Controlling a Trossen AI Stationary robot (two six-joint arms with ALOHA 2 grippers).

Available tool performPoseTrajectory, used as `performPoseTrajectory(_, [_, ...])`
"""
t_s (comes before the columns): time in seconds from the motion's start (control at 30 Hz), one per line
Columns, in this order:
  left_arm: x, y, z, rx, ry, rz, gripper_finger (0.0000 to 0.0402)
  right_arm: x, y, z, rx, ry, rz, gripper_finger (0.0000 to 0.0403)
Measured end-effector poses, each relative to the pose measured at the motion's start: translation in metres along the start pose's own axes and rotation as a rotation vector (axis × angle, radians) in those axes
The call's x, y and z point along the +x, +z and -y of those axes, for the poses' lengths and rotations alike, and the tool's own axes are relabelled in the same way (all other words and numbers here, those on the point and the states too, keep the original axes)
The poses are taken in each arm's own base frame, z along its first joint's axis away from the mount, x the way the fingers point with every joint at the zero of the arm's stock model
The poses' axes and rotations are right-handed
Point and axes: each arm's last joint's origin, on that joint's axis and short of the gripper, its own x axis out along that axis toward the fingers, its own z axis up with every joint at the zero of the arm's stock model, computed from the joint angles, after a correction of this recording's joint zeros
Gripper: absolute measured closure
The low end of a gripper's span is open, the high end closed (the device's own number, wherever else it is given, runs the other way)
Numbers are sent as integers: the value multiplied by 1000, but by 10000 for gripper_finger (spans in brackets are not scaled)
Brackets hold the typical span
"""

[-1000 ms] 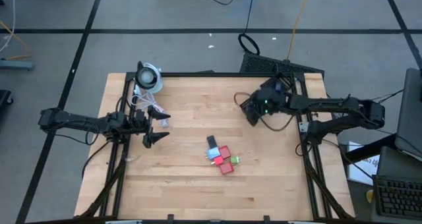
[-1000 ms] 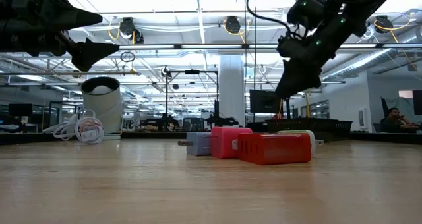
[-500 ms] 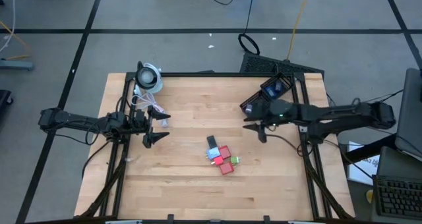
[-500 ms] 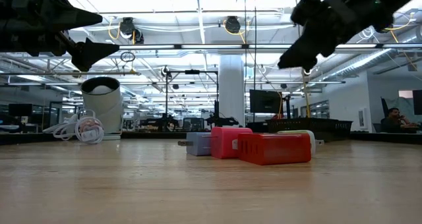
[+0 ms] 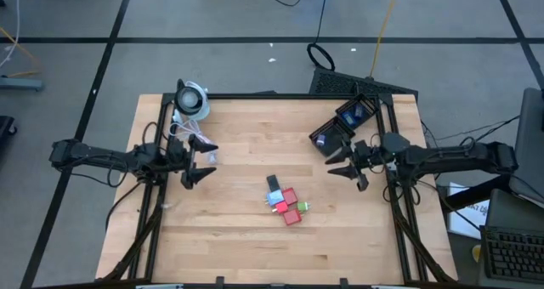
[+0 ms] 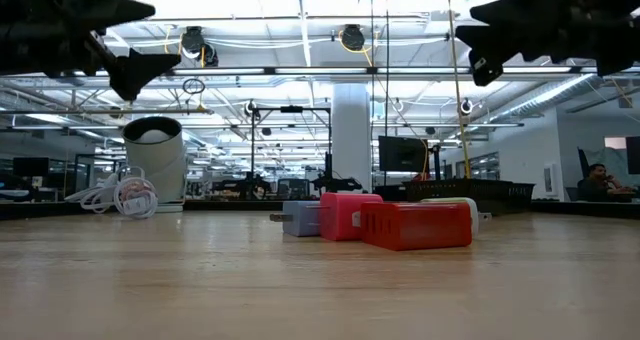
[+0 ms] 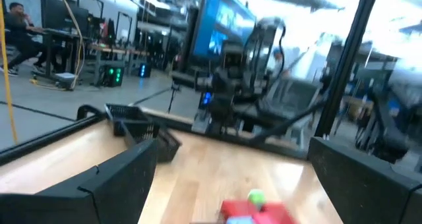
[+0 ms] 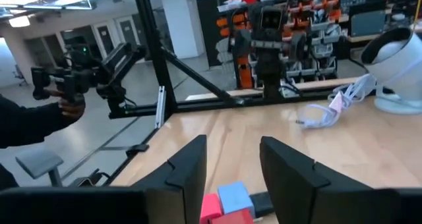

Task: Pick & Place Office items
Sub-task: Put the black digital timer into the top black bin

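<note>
Blocks (image 5: 286, 206) sit clustered mid-desk (image 5: 255, 246), untouched. Left tool (image 5: 197, 163) hovers wide open, well left of them; right tool (image 5: 344, 161) hangs empty, fingers narrowly parted, near the bins (image 5: 342, 126).

Two slim black jointed arms, black cables looped along links; left gripper (image 5: 197, 163) and right gripper (image 5: 347, 161) with pointed matte-black wedge fingers.
</note>
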Motion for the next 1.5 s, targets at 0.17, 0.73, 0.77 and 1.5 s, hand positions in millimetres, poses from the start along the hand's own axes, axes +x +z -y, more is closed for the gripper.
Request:
performPoseTrajectory(0.17, [0,7,1,-86,-11,69,4,-1,0,0,-6,-2,-1,273])
performPoseTrajectory(0.73, [47,-21,2,-199,214,-315,5,-1,0,1,-49,-22,2,273])
performPoseTrajectory(0.77, [55,-22,3,-174,219,-345,4,-1,0,1,-49,-36,5,273])
performPoseTrajectory(1.5, [202,-103,-13,189,346,-790,5,0,-1,4,-40,-137,10,273])
